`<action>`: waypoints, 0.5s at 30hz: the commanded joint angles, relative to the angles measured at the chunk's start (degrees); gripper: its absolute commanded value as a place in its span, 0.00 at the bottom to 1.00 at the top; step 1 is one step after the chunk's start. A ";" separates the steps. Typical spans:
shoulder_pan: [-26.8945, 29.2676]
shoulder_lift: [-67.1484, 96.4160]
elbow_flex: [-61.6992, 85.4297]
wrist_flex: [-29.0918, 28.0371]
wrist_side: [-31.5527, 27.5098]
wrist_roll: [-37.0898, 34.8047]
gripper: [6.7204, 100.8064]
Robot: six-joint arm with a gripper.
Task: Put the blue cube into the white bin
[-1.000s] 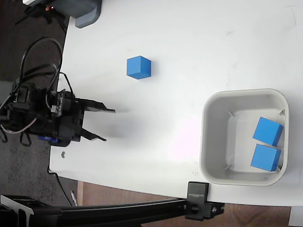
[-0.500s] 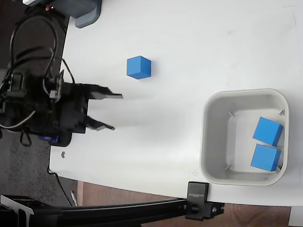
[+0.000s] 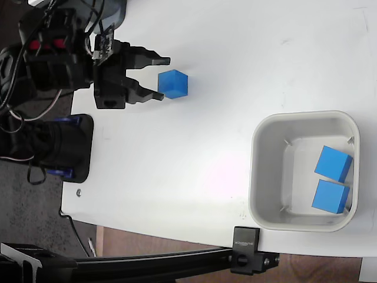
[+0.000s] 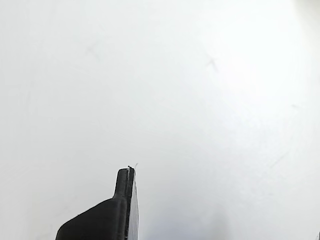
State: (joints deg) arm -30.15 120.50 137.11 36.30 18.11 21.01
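- The black two-finger gripper [image 3: 164, 77] is spread open at the left of the fixed view, its tips just beside the small matte bright-blue cube [image 3: 173, 84], not touching.
- That cube sits on the white tabletop [image 3: 247, 59], toward the upper-left.
- The white rounded-square plastic bin [image 3: 264, 177] near the lower-right edge holds two more blue cubes [image 3: 333, 163].
- In the wrist view, one black finger [image 4: 107, 215] shows above bare tabletop.

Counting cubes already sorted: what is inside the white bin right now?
The white bin holds two blue cubes, one above the other in the fixed view, near its right wall. The rest of its floor is bare; nothing is covered.
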 commanded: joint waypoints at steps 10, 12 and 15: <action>-5.80 -2.72 0.53 -6.86 3.78 3.78 0.99; -5.80 -2.72 1.93 -8.35 3.52 3.78 0.99; -5.71 -2.64 3.16 -9.58 3.16 3.69 0.99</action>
State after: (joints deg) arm -35.51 116.89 141.15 28.39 21.36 24.70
